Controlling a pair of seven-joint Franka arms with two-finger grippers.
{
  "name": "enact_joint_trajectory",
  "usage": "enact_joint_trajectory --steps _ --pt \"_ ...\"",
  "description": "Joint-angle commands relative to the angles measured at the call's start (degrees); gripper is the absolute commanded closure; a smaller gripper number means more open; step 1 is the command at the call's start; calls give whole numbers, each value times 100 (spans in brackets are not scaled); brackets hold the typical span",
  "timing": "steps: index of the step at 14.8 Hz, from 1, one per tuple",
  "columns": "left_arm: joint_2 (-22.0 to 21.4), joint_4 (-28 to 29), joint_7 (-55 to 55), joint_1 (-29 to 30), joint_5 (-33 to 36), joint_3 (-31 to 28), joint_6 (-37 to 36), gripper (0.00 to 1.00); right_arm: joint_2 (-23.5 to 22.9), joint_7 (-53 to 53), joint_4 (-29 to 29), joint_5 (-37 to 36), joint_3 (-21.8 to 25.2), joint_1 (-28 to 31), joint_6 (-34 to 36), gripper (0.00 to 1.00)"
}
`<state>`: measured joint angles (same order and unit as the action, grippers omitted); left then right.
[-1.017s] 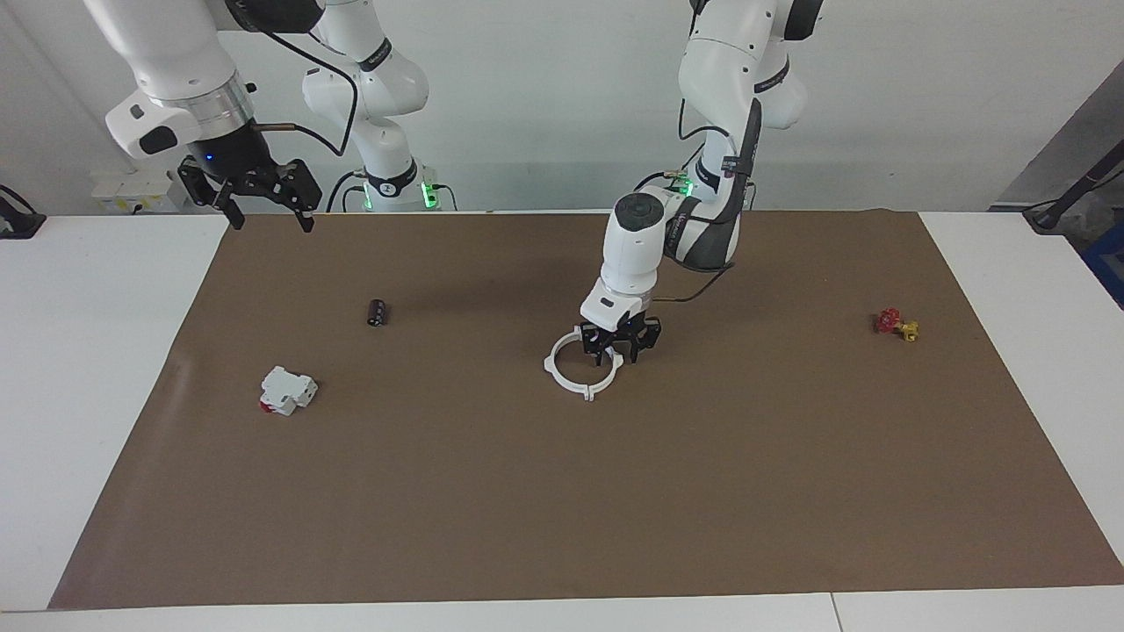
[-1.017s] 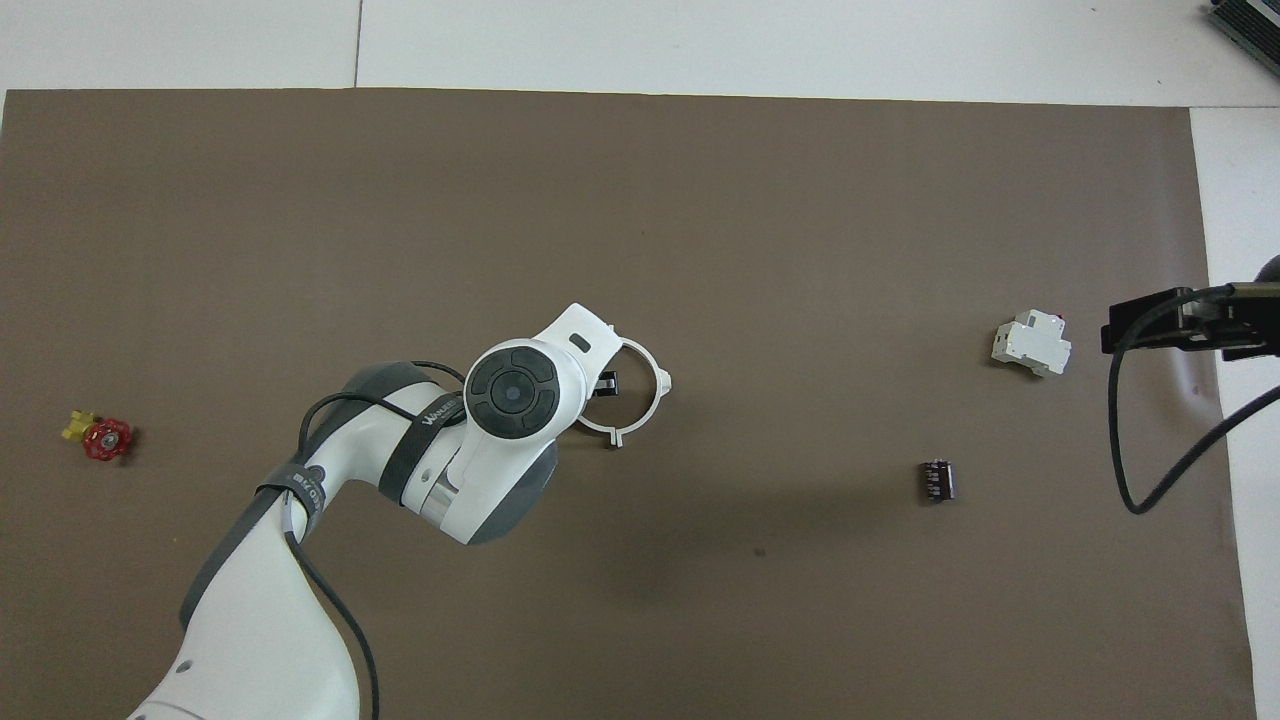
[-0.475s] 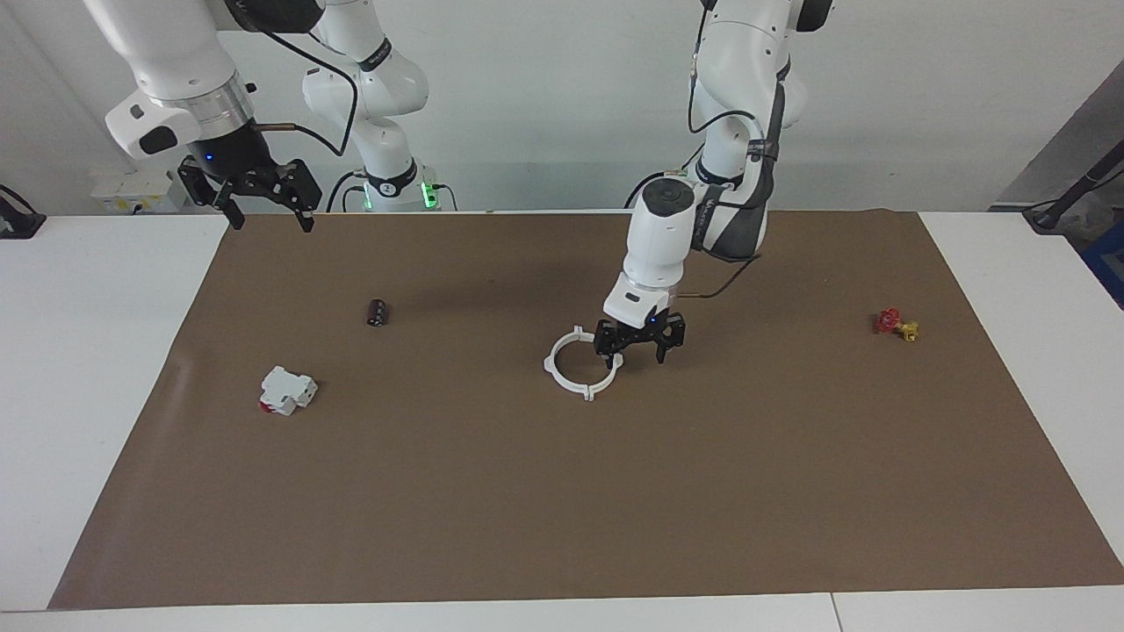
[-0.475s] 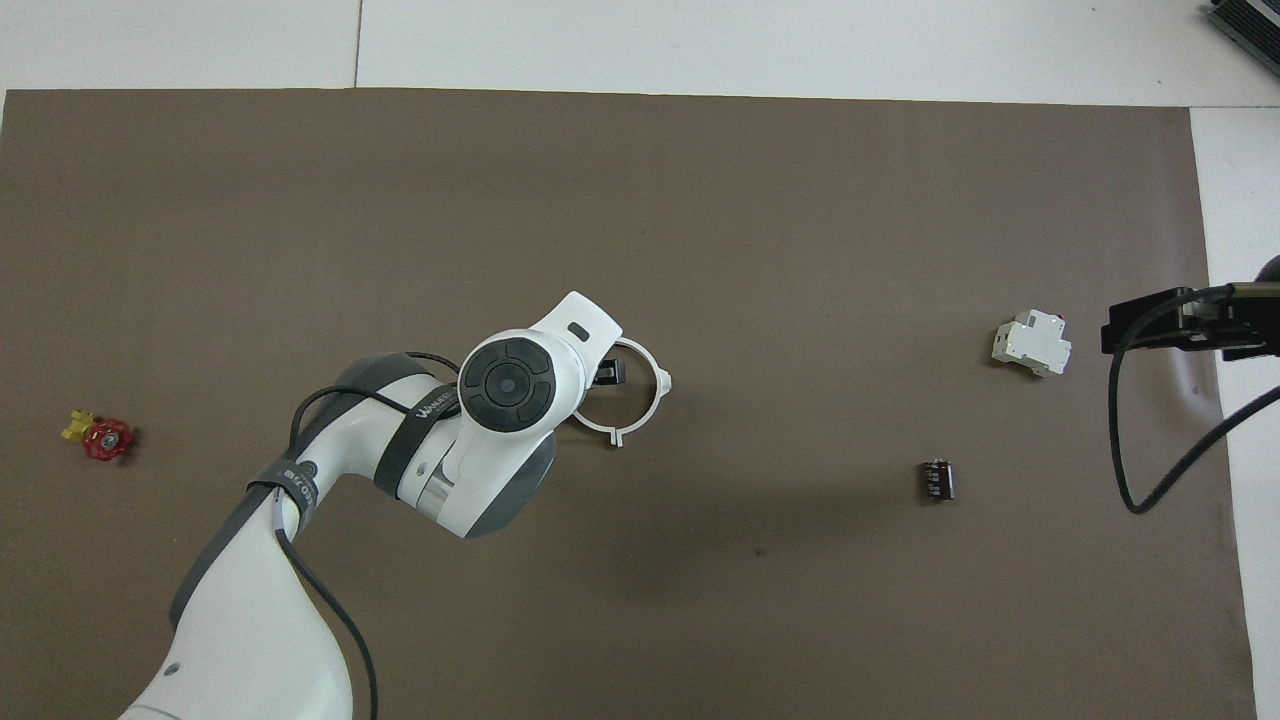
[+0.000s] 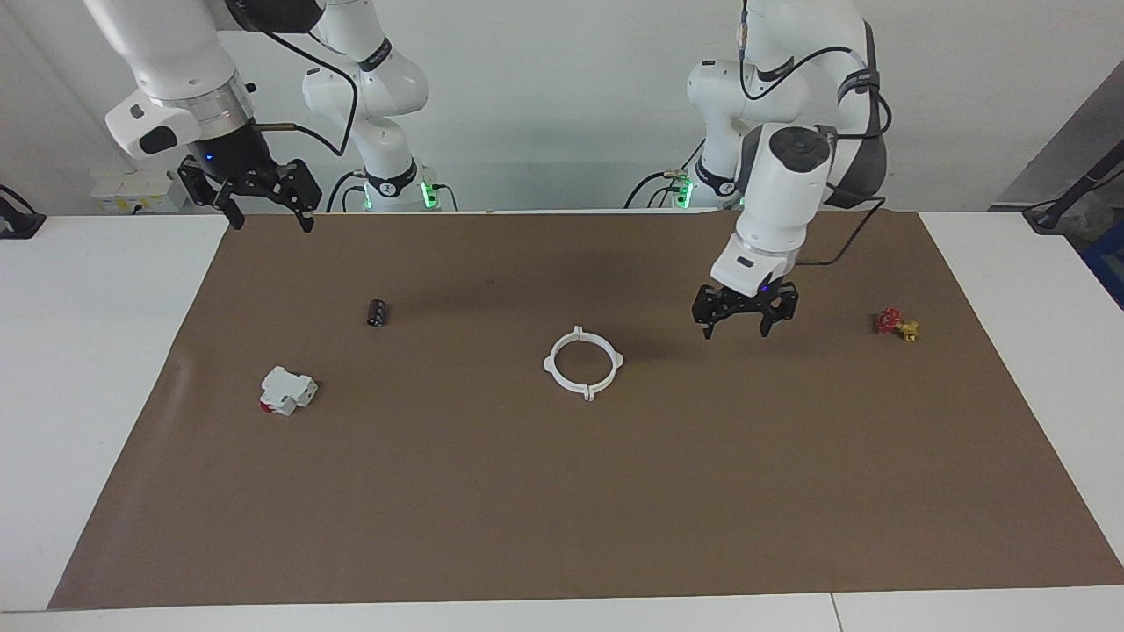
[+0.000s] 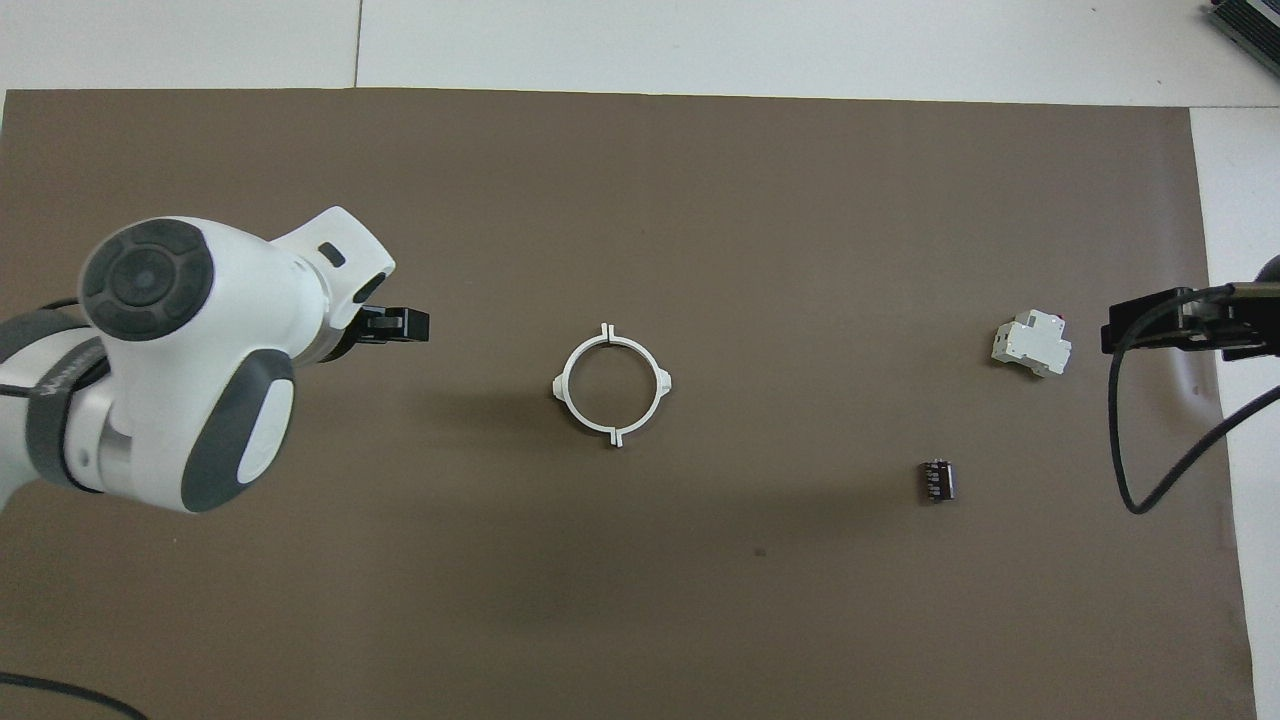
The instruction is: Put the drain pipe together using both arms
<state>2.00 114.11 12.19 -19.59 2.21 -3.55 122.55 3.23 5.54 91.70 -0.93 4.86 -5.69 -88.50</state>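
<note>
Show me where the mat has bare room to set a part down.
The widest bare stretch is the mat farther from the robots than the ring. Another lies between the ring and the black cylinder. It is tighter around the white-and-red block, and between the ring and the red valve, under the open left tool.

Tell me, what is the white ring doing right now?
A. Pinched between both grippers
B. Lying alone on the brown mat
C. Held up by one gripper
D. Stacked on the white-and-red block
B: the white ring lies flat on the brown mat, with both grippers away from it.
</note>
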Motion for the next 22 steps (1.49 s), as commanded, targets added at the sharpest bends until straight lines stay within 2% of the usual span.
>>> enact_joint_trajectory --steps 1,3,6,11,13,17,22 --pt "-515 86 -1083 630 -562 48 -502 0 108 -115 120 14 -29 33 -62 0" --pt "-727 -89 -1744 1104 -608 39 -1002 0 108 -115 120 14 -29 33 -62 0" --pt "-631 -957 -2273 1607 -600 39 -1872 0 108 -115 112 14 -29 33 -62 0" --pt "-175 -2434 -2283 1678 -389 47 -2883 0 108 -115 111 14 -29 33 -62 0" --pt "-95 -2787 -2283 1678 -371 48 -3314 0 108 -115 120 14 -29 33 -62 0" --pt "-165 -2859 -2125 1652 -406 56 -3791 0 108 -115 111 14 -29 33 -62 0" --pt "-437 -2578 -1844 1678 -397 74 -4125 0 108 -115 112 14 -29 33 -62 0"
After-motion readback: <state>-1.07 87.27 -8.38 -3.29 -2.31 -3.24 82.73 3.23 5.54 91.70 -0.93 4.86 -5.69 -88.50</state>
